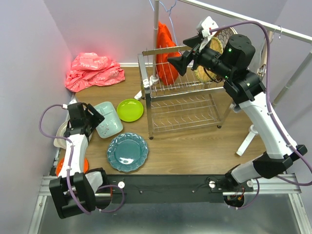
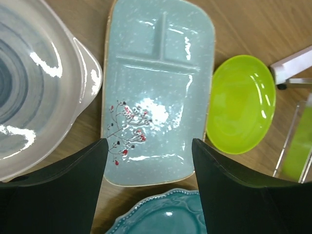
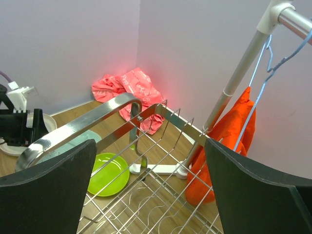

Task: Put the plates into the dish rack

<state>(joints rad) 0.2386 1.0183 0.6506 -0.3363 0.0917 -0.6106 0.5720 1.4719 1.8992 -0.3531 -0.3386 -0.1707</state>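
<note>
A mint divided tray [image 1: 109, 120] [image 2: 158, 92], a lime green plate [image 1: 130, 109] [image 2: 241, 105] and a teal scalloped plate [image 1: 127, 151] [image 2: 161, 214] lie on the table left of the chrome dish rack [image 1: 181, 100] [image 3: 161, 161]. A grey-swirl dish [image 2: 29, 87] lies left of the tray. An orange plate [image 1: 62, 167] shows under the left arm. A woven-yellow plate [image 1: 210, 62] stands in the rack's top tier behind the right arm. My left gripper [image 1: 92, 115] [image 2: 149, 142] is open and empty above the tray's near end. My right gripper [image 1: 179, 62] [image 3: 150, 144] is open and empty above the rack's upper tier.
A red-orange cloth [image 1: 165, 53] [image 3: 229, 141] hangs on a hanger from a rail behind the rack. A pink cloth [image 1: 92, 70] [image 3: 129, 87] lies in the back left corner. Walls close the left and back sides. A white stand leg [image 1: 248, 139] is right of the rack.
</note>
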